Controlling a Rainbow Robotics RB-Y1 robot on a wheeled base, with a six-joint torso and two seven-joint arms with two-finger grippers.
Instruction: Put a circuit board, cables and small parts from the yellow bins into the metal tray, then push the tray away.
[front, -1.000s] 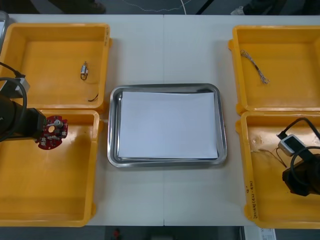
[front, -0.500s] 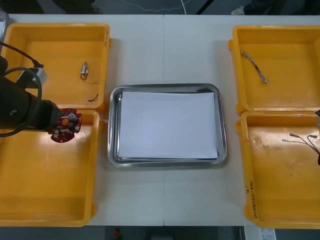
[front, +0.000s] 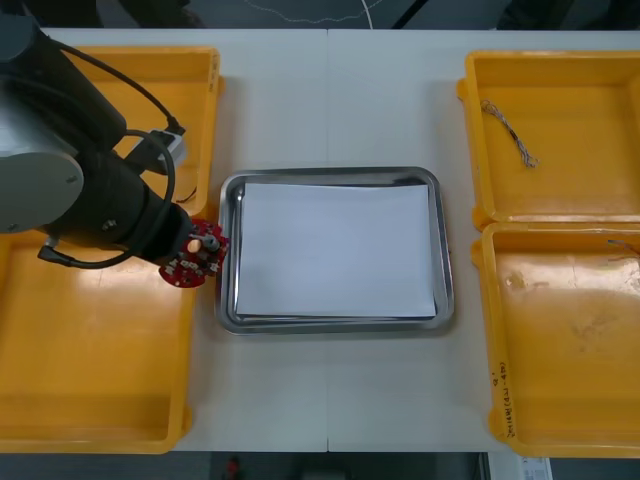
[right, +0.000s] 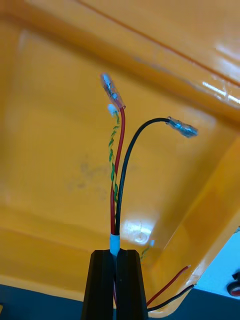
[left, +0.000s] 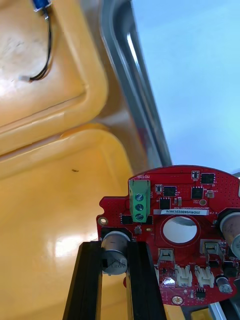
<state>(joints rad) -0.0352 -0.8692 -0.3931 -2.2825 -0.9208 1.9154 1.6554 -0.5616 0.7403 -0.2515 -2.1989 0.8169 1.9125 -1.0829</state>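
The round red circuit board lies face up left of the frame's centre, at the left rim of the metal tray. A capacitor on it is pinched by the left gripper, whose arm slants in from the upper left. The right gripper is closed on a red and black cable, which runs lengthwise away from its fingers above a yellow bin.

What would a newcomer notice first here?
The left pincer is shut on a red circuit board, holding it at the left rim of the metal tray, which is white inside. The right pincer is shut on a red and black cable, whose free ends stick out over the floor of a yellow bin.
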